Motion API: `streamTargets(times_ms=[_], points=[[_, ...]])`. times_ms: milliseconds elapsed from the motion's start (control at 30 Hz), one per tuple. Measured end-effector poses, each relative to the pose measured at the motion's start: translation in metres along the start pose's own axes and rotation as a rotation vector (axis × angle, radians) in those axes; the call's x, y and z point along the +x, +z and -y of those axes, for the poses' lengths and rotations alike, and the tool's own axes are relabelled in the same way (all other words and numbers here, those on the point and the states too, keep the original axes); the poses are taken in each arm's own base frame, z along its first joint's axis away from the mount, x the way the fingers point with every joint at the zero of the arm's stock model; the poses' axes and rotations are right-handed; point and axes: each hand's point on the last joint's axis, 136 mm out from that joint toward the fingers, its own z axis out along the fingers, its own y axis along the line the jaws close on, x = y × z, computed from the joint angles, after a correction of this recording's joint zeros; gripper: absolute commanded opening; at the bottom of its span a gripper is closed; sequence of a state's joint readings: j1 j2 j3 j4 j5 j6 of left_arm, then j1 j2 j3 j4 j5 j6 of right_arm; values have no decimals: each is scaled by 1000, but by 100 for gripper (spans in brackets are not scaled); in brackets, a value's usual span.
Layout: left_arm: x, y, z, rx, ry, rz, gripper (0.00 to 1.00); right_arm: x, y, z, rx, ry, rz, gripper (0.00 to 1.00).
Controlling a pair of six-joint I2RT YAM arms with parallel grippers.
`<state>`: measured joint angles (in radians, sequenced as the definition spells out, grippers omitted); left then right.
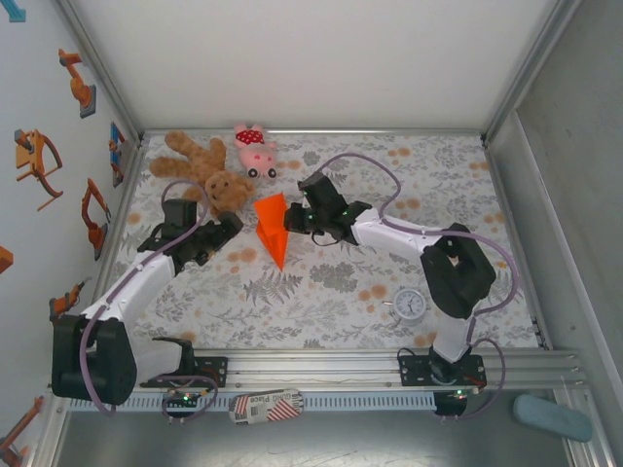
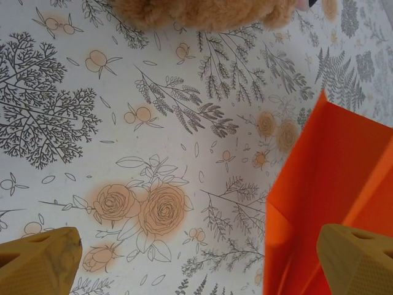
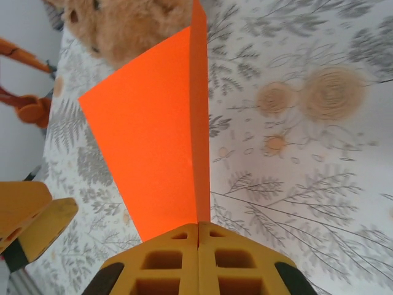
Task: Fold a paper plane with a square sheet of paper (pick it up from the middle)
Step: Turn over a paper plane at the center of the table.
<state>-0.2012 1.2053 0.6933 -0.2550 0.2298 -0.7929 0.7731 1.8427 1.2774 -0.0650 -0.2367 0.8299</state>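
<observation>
Top external view places the paper plane (image 1: pixel 274 229) at mid-table between the 2 grippers, its long axis running far-to-near with the sharp tip toward the arm bases. The right gripper (image 1: pixel 295 220) meets it from the right. In the right wrist view its pads are pressed together on the centre crease (image 3: pixel 199 123), with 1 wing (image 3: pixel 147 141) spread to the left. The left gripper (image 1: pixel 230 226) stands just beside the plane's left edge, jaws fully apart. In the left wrist view the orange paper reaches the finger (image 2: pixel 359 261) on that view's right side, while most of the gap lies over bare table (image 2: pixel 184 123). Judgement: the left arm is nearest the free wing and must shift toward it. The teddy bear (image 1: pixel 206 173) crowds the far-left side. Open room lies toward the bases and rightward.
</observation>
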Motion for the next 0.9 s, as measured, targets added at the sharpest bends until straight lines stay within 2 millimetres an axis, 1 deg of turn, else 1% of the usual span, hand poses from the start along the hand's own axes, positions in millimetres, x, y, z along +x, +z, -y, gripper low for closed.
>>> streamTargets(times_ms=[67, 167, 267, 333, 400, 500, 667, 833, 900], points=[[3, 4, -3, 3, -4, -10, 100, 9, 13, 9, -41, 12, -30, 0], [13, 11, -8, 12, -10, -36, 99, 24, 28, 31, -55, 40, -73, 0], [22, 16, -11, 33, -15, -62, 96, 38, 35, 53, -47, 70, -107, 0], [26, 18, -9, 53, -16, -78, 94, 42, 37, 61, -50, 87, -118, 0], [30, 21, -4, 73, -9, -96, 91, 44, 38, 67, -58, 101, -118, 0], [39, 26, 3, 98, 4, -132, 85, 45, 37, 76, -62, 122, -116, 0], [57, 39, 9, 104, 22, -212, 74, 46, 35, 90, -47, 140, -109, 0], [71, 55, 25, 132, 50, -290, 59, 48, 35, 92, -43, 144, -112, 0], [75, 62, 32, 146, 62, -316, 58, 47, 35, 92, -44, 143, -111, 0]])
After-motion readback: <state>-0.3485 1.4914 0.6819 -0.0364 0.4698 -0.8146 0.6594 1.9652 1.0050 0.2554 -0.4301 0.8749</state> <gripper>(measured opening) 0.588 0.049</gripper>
